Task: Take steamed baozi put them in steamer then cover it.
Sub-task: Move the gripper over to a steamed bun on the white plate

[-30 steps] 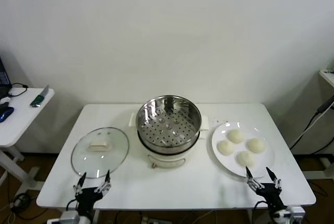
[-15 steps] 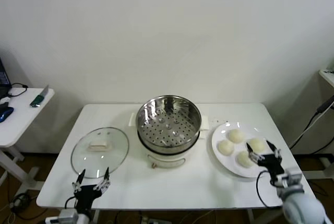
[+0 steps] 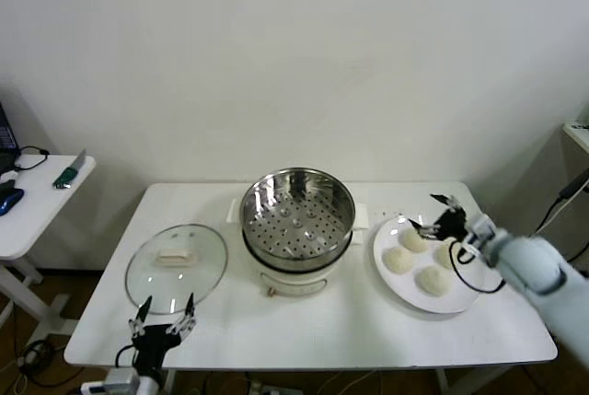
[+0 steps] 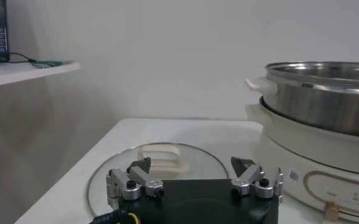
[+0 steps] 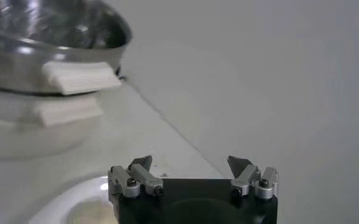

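The steel steamer (image 3: 297,220) stands on its white pot base (image 3: 293,280) at mid-table, with nothing in it. Several off-white baozi (image 3: 398,260) lie on a white plate (image 3: 402,292) to its right. My right gripper (image 3: 440,214) hovers open over the plate's far side, well above the buns (image 3: 414,239), with nothing between its jaws. In the right wrist view the right gripper (image 5: 190,163) points past the plate's rim (image 5: 63,204) toward the wall, right of the steamer (image 5: 51,36). The glass cover (image 3: 177,266) lies flat left of the steamer. My left gripper (image 3: 163,314) hovers open at the table's front edge, just before the cover (image 4: 161,161).
A white side table (image 3: 37,215) stands off to the left with a green-handled tool (image 3: 69,174) on it. A dark cable (image 3: 552,220) hangs beyond the table's right edge. The wall is close behind the table.
My right arm rose from the table's front edge and swung over the plate to its far side, still open. The left gripper stayed where it was.
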You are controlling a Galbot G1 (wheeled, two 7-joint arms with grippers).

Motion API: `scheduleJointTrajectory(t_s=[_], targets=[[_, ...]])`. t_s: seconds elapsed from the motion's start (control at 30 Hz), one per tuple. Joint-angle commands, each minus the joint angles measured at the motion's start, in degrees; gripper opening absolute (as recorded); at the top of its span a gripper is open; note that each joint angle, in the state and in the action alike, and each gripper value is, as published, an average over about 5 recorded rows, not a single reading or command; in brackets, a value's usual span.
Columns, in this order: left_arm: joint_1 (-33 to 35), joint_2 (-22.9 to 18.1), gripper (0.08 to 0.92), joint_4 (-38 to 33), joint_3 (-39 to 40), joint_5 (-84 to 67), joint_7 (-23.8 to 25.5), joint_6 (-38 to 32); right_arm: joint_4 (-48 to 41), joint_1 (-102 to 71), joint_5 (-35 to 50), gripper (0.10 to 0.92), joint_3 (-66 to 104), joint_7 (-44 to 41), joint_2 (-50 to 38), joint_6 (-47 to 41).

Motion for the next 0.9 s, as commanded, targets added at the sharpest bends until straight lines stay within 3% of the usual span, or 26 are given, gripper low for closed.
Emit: scheduleJointTrajectory(t_s=[0.03,0.17,0.37,0.9], targets=[[0.1,-0.2,0.823,-0.1,0.1,0.3,0.1,-0.1,-9.4,36.6,-6.5,0.823,-35.2,-18.9,-5.8,3.7],[0.4,-0.2,0.823,0.0,0.1,0.5,0.2,-0.7,-14.9,49.3,-10.8,0.823,-49.0,-27.7,-1.3,10.0],[1.0,-0.1,0.823,0.3,0.1,0.5,0.3,-1.7,-23.7,55.8,-14.3,0.823,-58.3,-32.8,5.9,15.3],[1.2,0.3,0.823,0.2,-0.4,0.2,0.8,-2.3,-39.1,42.5,-7.9,0.823,-52.9,-34.2,23.5,12.6]])
